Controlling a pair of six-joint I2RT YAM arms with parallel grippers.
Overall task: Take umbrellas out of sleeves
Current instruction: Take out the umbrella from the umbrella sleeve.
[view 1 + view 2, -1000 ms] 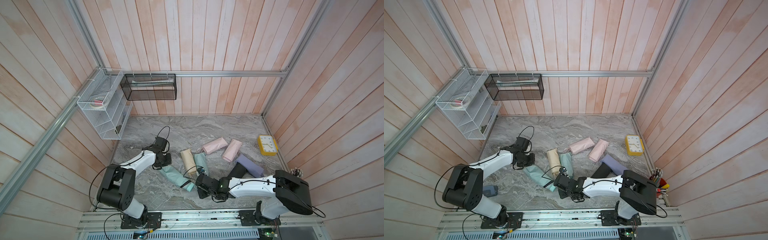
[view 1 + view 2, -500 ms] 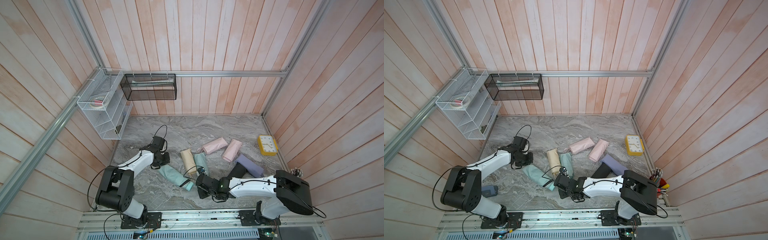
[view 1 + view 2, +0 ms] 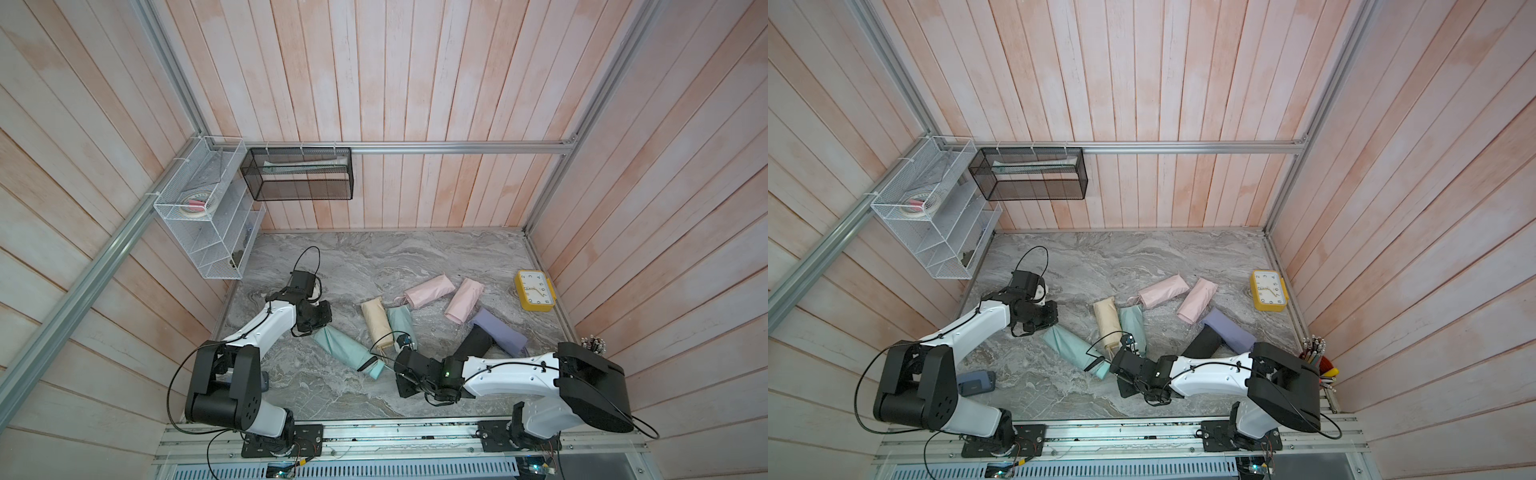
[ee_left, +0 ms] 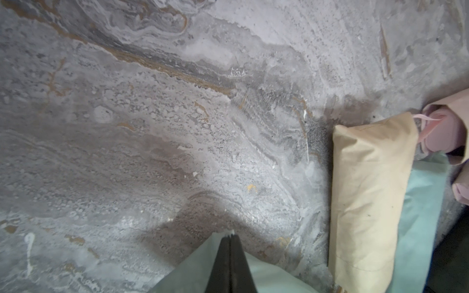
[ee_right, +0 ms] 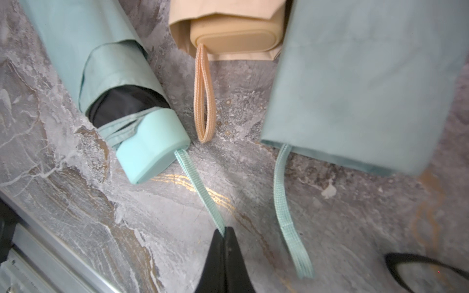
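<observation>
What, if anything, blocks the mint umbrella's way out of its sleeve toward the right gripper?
Nothing visible. The right gripper is shut on the umbrella's wrist cord, the handle clear of the mint sleeve's mouth, only bare tabletop between. The cream umbrella's strap lies beside the cord, not across it.

— What lies where on the grey marble surface (image 3: 374,257)?
— Lower centre in both top views, a mint fabric-sleeved folded umbrella (image 3: 347,347) lies diagonally. Just right of it, a cream-yellow sleeved umbrella (image 3: 376,318) and a second mint sleeved umbrella (image 3: 400,322) touch side by side.
— Further right?
— A pink sleeved umbrella (image 3: 428,291) beside another pink sleeved umbrella (image 3: 463,299). Below them, a lavender sleeved umbrella (image 3: 496,332) touches a black sleeved umbrella (image 3: 473,345). A yellow square clock (image 3: 534,291) sits at the right edge.
</observation>
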